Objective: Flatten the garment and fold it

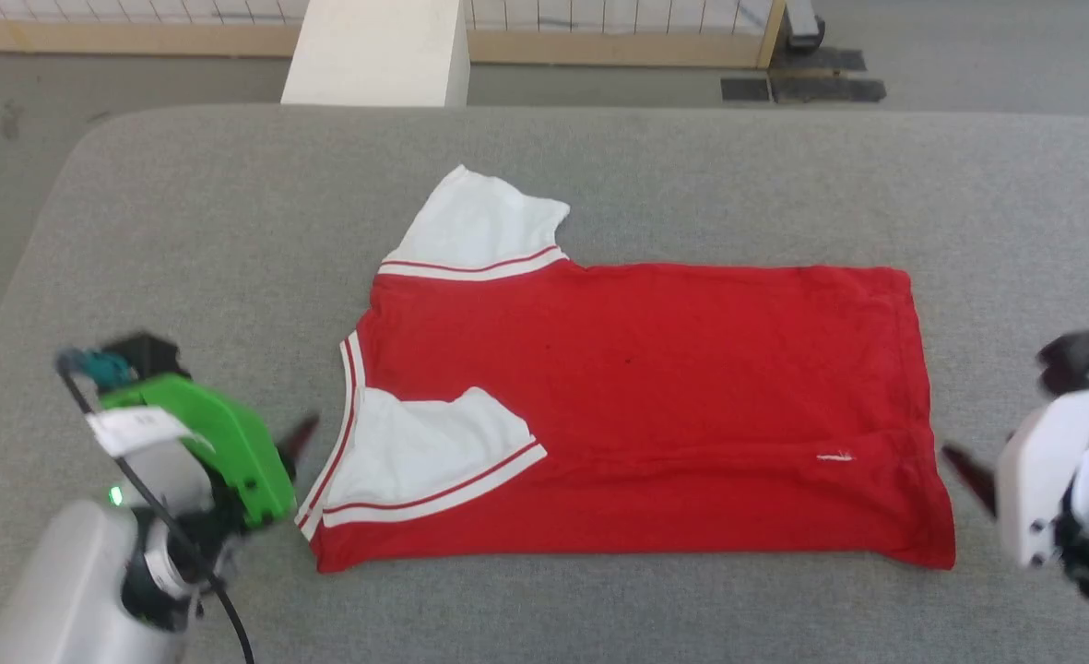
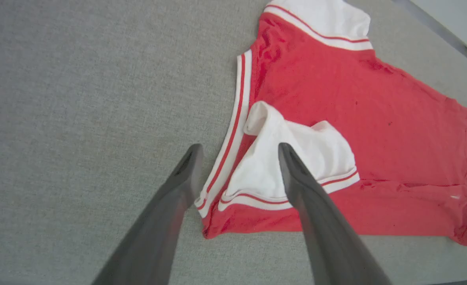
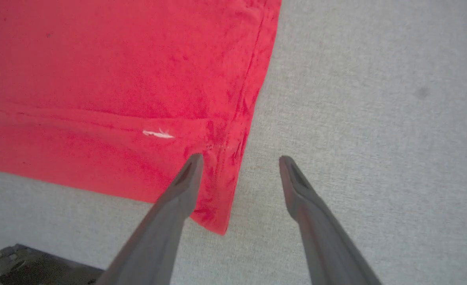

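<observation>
left claw [image 2: 239, 147]: spread wide apart, nothing held, straddling the striped collar edge. between the claws: garment [image 1: 645, 397] flat on grey counter [image 1: 230, 231], one white sleeve folded in. right claw [image 3: 239, 158]: wide apart, empty, straddling the hem corner.

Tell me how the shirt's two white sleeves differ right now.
The far sleeve sticks out beyond the red body onto the grey surface; the near sleeve is folded inward over it. The far one lies flatter; the near one puckers up. Both have striped trim.
</observation>
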Robot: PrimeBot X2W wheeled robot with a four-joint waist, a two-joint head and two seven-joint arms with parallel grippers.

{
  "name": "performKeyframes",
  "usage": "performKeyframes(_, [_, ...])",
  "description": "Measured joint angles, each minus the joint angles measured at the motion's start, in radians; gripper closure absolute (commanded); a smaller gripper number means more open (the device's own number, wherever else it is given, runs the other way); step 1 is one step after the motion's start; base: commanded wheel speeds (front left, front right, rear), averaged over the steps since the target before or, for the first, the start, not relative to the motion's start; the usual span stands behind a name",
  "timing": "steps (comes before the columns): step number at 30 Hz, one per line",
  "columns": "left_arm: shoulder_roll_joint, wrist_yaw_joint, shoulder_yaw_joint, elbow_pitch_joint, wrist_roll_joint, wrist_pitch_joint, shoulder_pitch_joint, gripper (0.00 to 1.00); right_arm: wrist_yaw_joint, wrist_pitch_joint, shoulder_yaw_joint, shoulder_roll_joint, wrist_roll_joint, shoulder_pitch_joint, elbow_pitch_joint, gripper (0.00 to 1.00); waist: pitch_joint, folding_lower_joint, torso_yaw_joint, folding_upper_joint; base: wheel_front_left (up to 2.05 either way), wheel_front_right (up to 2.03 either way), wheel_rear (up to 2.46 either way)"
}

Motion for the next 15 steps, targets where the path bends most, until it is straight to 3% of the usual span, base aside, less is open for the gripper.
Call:
performKeyframes(4, [-0.005,-0.035,0.039,-0.048,0.019,-0.135,-0.060,0.00,0.000,-0.039,-0.062,-0.002,-0.006,-0.038,-0.073,0.00,-0.016,0.0000,-0.003,0.0000,0.00,0.00,0.00])
performKeyframes(9, [-0.041,-0.108,0.048,-0.026,0.091,-0.382,-0.115,0.00,0.000,-0.207,-0.132,0.035,-0.059,-0.105,-0.084,0.00,-0.003,0.0000,-0.007,0.0000,0.00,0.00,0.00])
performKeyframes(15, [-0.093,-0.183,0.030,0.090,0.199,-0.708,-0.162,0.00,0.000,-0.410,-0.142,0.065,-0.108,-0.142,-0.024,0.00,0.033,0.0000,-0.004,0.0000,0.00,0.00,0.00])
